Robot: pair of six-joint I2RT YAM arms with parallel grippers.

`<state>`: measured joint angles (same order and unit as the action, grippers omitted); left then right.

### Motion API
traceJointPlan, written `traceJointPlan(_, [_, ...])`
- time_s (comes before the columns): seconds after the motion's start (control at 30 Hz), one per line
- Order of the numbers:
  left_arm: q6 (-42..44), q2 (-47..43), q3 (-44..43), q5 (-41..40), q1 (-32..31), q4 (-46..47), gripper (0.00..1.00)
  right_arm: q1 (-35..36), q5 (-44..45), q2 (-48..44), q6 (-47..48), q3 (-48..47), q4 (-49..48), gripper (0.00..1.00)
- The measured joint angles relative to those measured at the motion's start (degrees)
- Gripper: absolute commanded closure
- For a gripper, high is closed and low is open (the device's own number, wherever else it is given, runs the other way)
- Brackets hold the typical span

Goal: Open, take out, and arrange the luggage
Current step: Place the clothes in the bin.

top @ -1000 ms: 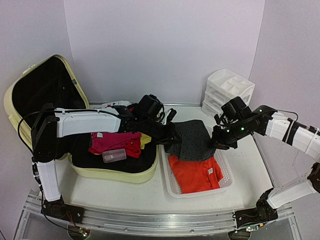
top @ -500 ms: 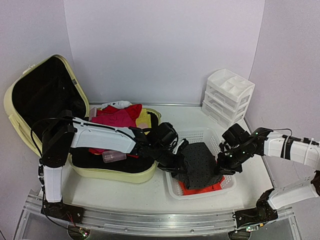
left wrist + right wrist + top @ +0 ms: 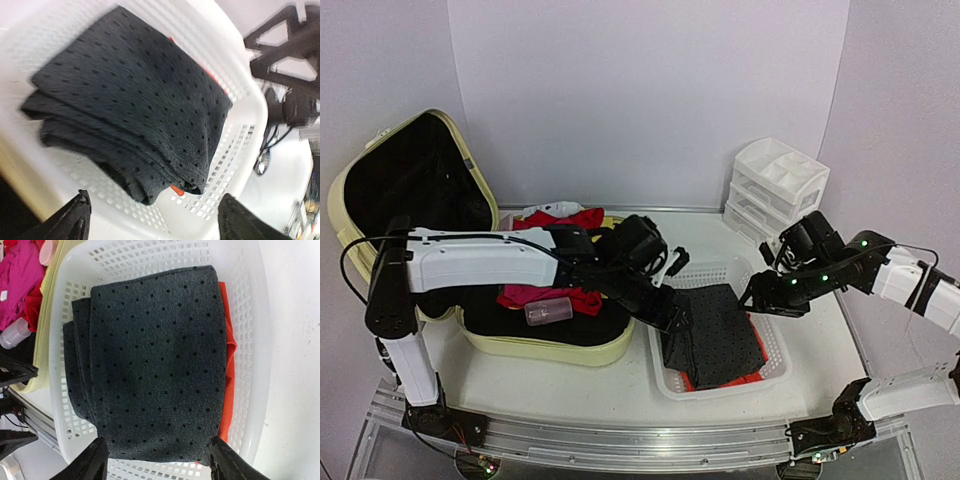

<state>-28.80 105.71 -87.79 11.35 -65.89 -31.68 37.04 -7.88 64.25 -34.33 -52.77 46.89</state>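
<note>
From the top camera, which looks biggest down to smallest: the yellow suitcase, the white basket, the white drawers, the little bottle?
1. yellow suitcase
2. white basket
3. white drawers, which sit farther back, so this place is less sure
4. little bottle

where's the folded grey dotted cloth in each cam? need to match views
Top external: grey dotted cloth at lower centre-right, lying in the basket.
Left wrist: cloth fills the centre, running diagonally.
Right wrist: cloth fills the centre.
Shared landmark: white mesh basket around it, with orange cloth underneath.
</note>
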Motion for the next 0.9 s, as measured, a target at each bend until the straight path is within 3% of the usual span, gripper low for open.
traceJointPlan(0.13, [1.79, -6.54, 0.04, -7.34, 0.31, -3.1, 0.0, 0.0, 0.94, -0.17, 2.29, -1.86, 0.02, 0.03])
traceJointPlan(0.37, [3.43, -17.49, 3.61, -16.76, 3.39, -6.03, 0.0, 0.0, 2.78, 1.51, 4.96, -6.19, -0.85, 0.02])
traceJointPlan(0.5, [3.74, -21.79, 6.01, -18.08, 7.15, -6.91, 0.04, 0.0, 2.12, 2.95, 5.75, -7.34, -3.15, 0.03])
traceJointPlan(0.7, [2.54, -26.62, 10.78, -16.26, 15.1, -7.41, 0.35, 0.31, -1.77, 10.43, 5.44, -10.93, -8.09, 0.17])
traceJointPlan(0.9, [0.92, -28.06, 14.56, -13.0, 21.2, -7.48, 0.39, 5.29, -3.69, 22.86, 3.72, -18.82, -13.73, 0.27])
